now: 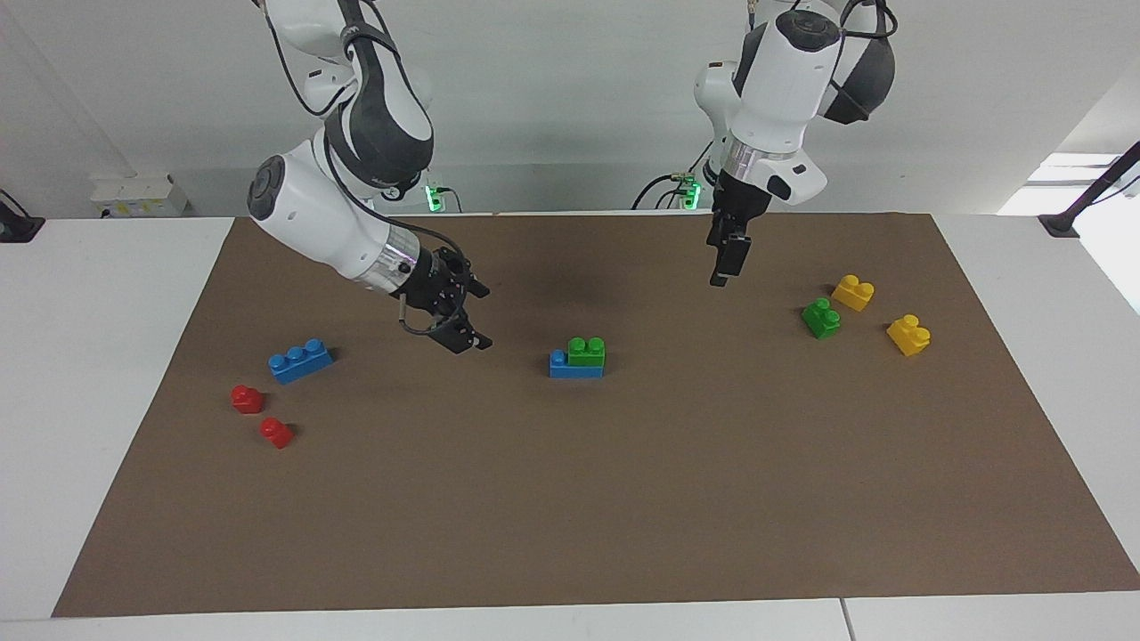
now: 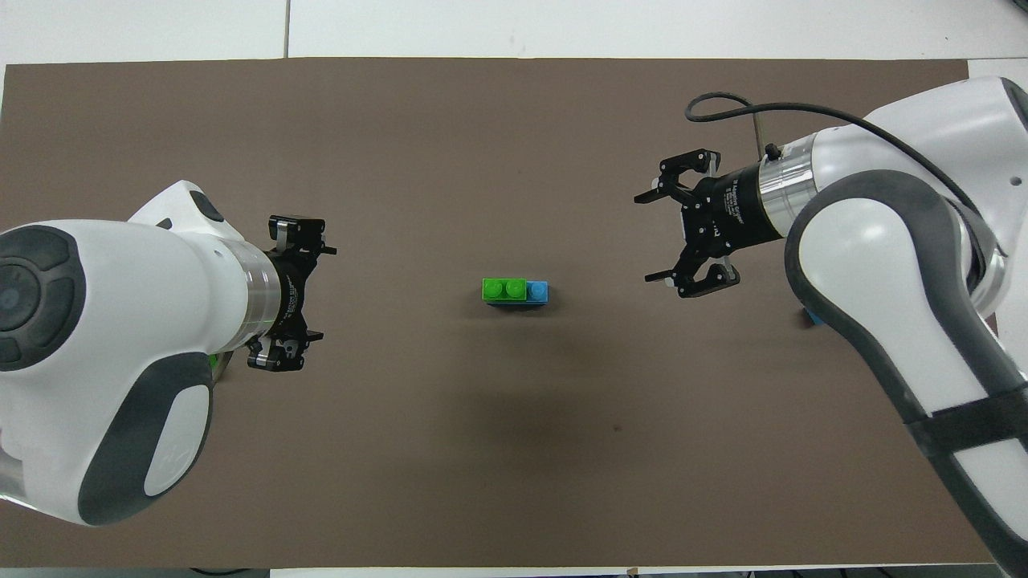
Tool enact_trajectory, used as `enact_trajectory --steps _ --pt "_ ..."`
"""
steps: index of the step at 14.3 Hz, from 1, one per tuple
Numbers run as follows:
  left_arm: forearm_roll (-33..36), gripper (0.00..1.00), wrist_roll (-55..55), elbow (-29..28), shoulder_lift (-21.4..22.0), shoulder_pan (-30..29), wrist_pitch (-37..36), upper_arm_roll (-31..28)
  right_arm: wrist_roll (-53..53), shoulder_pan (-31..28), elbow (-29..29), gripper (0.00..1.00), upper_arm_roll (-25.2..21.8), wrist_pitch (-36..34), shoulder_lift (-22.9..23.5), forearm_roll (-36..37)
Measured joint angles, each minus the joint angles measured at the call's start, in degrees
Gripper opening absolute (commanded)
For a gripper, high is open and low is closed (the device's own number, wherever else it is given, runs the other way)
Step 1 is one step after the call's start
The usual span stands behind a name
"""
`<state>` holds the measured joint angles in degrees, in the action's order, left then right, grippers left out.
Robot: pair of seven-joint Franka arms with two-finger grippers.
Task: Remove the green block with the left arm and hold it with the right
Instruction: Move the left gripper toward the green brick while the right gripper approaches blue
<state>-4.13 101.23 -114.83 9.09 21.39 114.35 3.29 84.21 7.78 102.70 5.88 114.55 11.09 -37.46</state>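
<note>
The green block (image 1: 586,351) (image 2: 503,288) sits pressed onto one end of a blue brick (image 1: 570,367) (image 2: 538,291) at the middle of the brown mat. My left gripper (image 1: 721,274) (image 2: 316,294) hangs open over bare mat on the left arm's side of this stack, pointing almost straight down, with nothing between its fingers. On the right arm's side my right gripper (image 1: 481,318) (image 2: 647,238) is also open and empty, high over the mat and aimed at the stack. Neither gripper touches the bricks.
Toward the left arm's end lie a darker green brick (image 1: 820,317) and two yellow bricks (image 1: 852,291) (image 1: 907,334). A loose blue brick (image 1: 300,360) and two red bricks (image 1: 247,398) (image 1: 276,433) lie toward the right arm's end. The brown mat (image 1: 623,499) covers the table.
</note>
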Motion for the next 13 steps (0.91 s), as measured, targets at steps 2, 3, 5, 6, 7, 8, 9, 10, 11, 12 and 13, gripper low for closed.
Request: enact_trajectory --steps 2,3,5,6,7,8,9,10,11,12,13 --pt "-0.92 1.0 1.6 -0.72 -0.05 0.94 0.39 0.0 0.17 1.68 1.66 0.97 0.03 3.7 0.82 -0.18" --pt "-1.16 1.0 3.56 -1.18 -0.23 1.74 1.04 -0.01 0.19 2.46 2.53 0.97 0.03 5.2 1.14 -0.72" --pt "-1.23 1.0 7.9 -1.76 -1.35 3.52 3.19 0.0 0.2 3.59 4.16 0.97 0.04 7.65 1.51 -2.16" --pt "-1.25 1.0 9.88 -1.86 -2.3 4.34 4.36 0.03 0.2 4.06 5.15 0.97 0.04 8.64 1.51 -2.42" --pt "-1.26 1.0 11.97 -1.89 -3.48 5.11 5.86 0.02 0.2 4.67 6.38 0.97 0.04 10.08 1.5 -2.52" --pt "-1.27 1.0 13.91 -1.91 -4.84 5.85 7.47 0.05 0.2 5.34 7.64 0.97 0.05 11.88 1.48 -2.59" --pt "-1.27 1.0 15.62 -1.9 -6.28 6.63 8.92 0.03 0.2 5.89 8.75 0.97 0.05 13.32 1.46 -2.62" --pt "-1.27 1.0 16.95 -1.89 -7.68 7.36 10.19 0.06 0.2 6.22 9.54 0.97 0.06 14.22 1.46 -2.63" --pt "-1.28 1.0 17.89 -1.87 -8.88 8.05 11.15 0.06 0.2 6.37 10.0 0.97 0.06 14.77 1.45 -2.63" --pt "-1.29 1.0 18.75 -1.77 -9.95 8.66 11.87 0.08 0.2 6.59 10.18 0.97 0.05 15.15 1.45 -2.63" --pt "-1.29 1.0 19.7 -1.64 -10.9 9.25 12.43 0.06 0.22 6.97 10.36 0.97 0.05 15.83 1.42 -2.72"
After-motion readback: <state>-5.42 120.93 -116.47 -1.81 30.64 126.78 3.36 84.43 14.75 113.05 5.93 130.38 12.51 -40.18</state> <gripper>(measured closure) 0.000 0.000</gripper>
